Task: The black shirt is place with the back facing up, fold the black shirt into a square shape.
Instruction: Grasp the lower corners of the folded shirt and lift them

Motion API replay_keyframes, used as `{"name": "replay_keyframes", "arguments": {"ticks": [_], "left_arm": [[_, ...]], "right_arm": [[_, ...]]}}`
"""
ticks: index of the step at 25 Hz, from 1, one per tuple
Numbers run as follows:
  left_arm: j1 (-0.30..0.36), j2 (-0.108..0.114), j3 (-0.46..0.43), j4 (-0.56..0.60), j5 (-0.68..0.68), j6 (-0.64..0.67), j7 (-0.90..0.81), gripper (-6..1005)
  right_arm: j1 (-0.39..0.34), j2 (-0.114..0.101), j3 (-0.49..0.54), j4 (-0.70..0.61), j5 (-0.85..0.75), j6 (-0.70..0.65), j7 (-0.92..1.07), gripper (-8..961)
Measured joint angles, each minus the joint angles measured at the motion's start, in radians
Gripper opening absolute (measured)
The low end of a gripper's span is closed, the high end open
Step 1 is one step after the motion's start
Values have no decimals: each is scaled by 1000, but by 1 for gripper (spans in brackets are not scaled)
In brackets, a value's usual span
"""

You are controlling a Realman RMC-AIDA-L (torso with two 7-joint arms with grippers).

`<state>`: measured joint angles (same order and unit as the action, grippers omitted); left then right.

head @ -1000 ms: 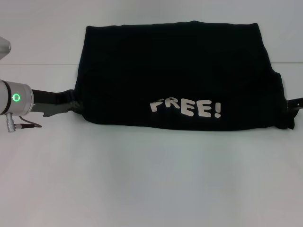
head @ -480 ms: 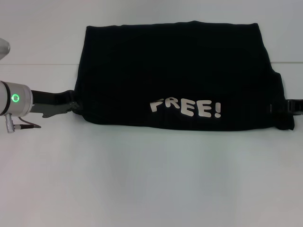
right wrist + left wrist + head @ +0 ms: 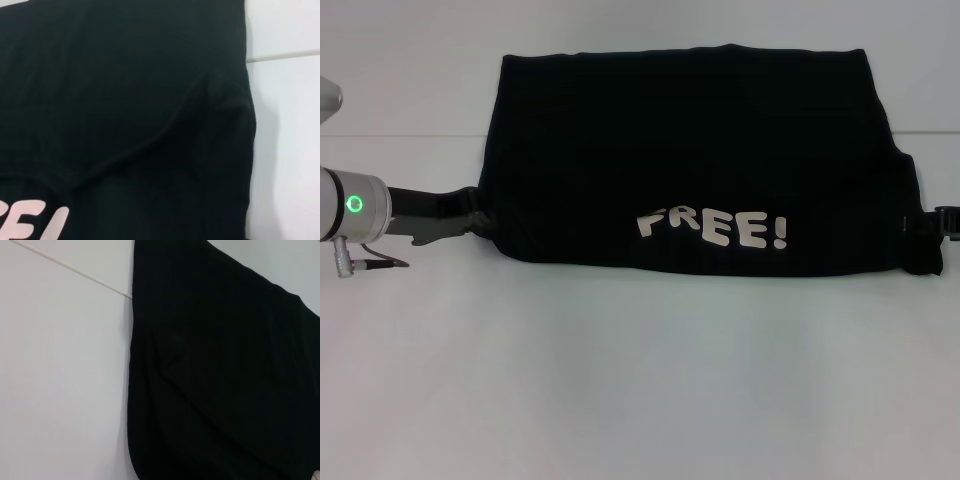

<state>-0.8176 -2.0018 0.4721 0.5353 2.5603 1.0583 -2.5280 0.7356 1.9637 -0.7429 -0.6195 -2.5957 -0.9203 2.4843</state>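
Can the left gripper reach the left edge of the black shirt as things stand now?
Probably yes: the left gripper is already at the left edge of the black shirt, with nothing between them.

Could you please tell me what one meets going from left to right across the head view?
left gripper at the shirt's edge → black shirt → white "FREE!" lettering → right gripper at the shirt's far edge.
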Motion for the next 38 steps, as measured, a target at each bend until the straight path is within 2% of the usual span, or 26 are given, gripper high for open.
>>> {"name": "replay_keyframes", "arguments": {"ticks": [2, 9, 13, 20, 25, 38], "left_arm": [[0, 0, -2, 0, 0, 0, 0, 26], [0, 1, -5, 1, -1, 0, 0, 26], [0, 1, -7, 2, -2, -1, 0, 27], [-2, 3, -7, 3, -2, -5, 0, 27], [-3, 3, -7, 3, -2, -8, 0, 27], [1, 3, -9, 3, -2, -8, 0, 27]], "right_arm": [[-1, 1, 2, 4, 2, 10, -3, 903], [14, 43, -6, 24, 2, 81, -7, 902], [23, 55, -1, 25, 17, 83, -18, 902], [23, 39, 1, 13, 144, -5, -54, 901], [23, 35, 1, 20, 176, -20, -77, 900], [-1, 22, -3, 33, 151, -65, -77, 860]]}}
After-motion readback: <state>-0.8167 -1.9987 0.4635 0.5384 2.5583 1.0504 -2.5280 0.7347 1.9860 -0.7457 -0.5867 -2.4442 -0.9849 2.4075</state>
